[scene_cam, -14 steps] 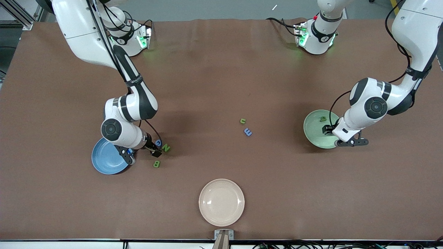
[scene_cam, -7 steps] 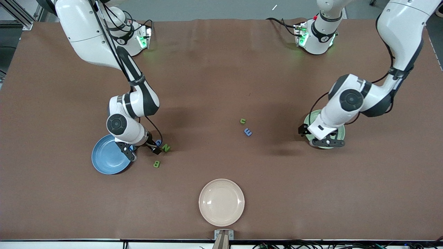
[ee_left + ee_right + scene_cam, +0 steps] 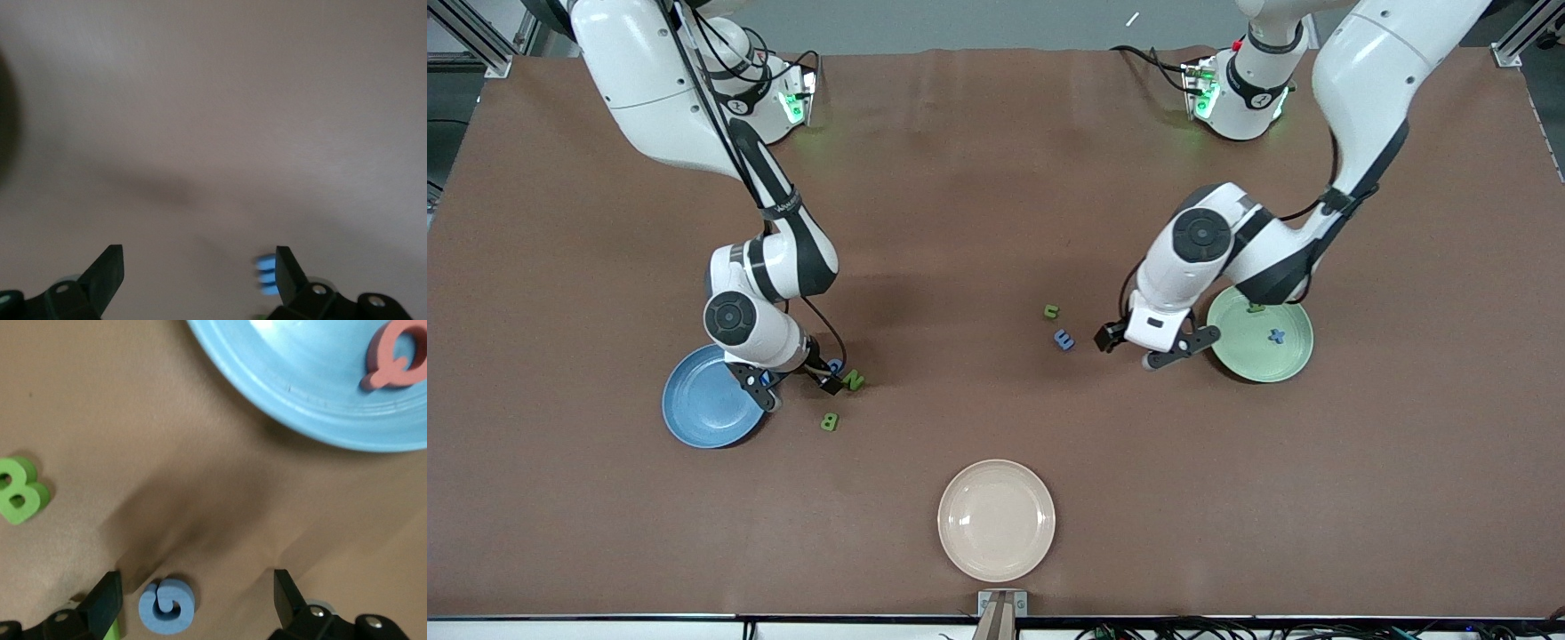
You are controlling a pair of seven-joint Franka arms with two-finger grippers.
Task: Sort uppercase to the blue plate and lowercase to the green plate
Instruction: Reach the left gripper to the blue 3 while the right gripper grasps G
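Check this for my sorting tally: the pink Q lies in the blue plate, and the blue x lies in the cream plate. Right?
Not quite. The pink Q does lie in the blue plate, as the right wrist view shows. But the front view shows the blue x in the green plate, not the cream plate.

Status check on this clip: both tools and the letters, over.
Left tool open, over the table by the blue m-shaped letter. Right tool open, low over the blue G. Pink letter sits in the blue plate. Nothing blocking.
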